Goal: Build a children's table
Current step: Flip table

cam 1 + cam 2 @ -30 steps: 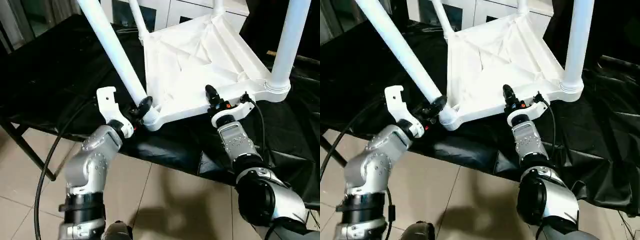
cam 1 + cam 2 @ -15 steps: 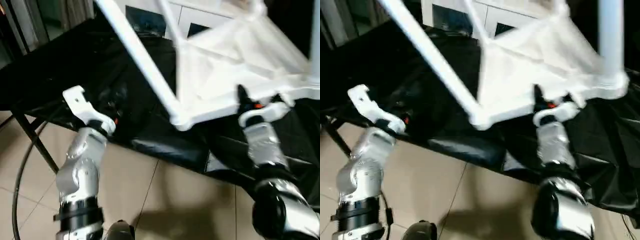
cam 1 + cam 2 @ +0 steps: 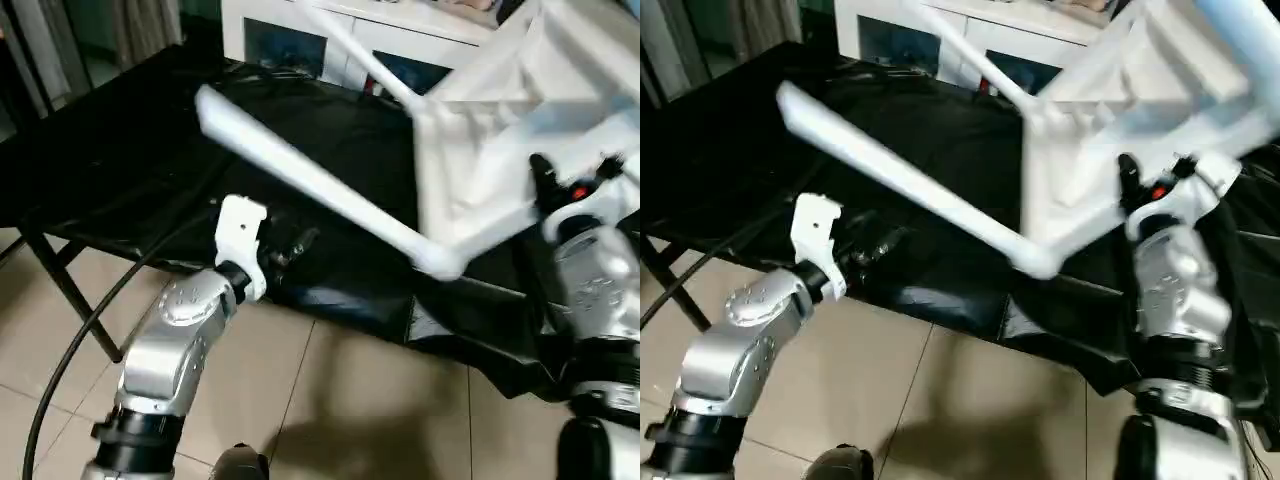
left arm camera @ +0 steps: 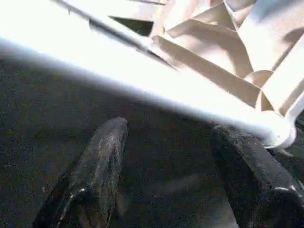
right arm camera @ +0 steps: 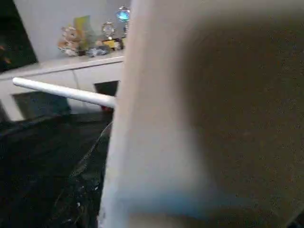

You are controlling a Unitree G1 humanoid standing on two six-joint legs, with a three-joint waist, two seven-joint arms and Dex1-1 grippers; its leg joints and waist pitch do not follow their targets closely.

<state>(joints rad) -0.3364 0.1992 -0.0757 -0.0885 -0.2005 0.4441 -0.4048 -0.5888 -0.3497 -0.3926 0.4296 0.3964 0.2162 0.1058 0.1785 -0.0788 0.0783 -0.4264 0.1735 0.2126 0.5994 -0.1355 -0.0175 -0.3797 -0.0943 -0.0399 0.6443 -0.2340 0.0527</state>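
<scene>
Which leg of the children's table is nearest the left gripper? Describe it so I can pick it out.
On the black-cloth work table, the white children's table is tipped up at the right gripper. The leg slants from its lowest corner socket toward the left, just above the open left gripper; it is the lowest, longest-looking leg.

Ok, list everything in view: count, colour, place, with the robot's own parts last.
small white plastic children's table: one, white, tipped up on its edge over the work table, ribbed underside facing the camera.
long white tapered tube legs: three in view, white, fitted in corner sockets; the nearest slants out toward the left gripper.
black-cloth-covered work table: one, black, under the children's table.
white cabinet: one, white, behind the work table.
black cable: one, hanging by the left arm.
tiled floor: beige, below.
left gripper: one, black fingers open, empty, below the nearest leg.
right gripper: one, black fingers at the top's near rim.
</scene>
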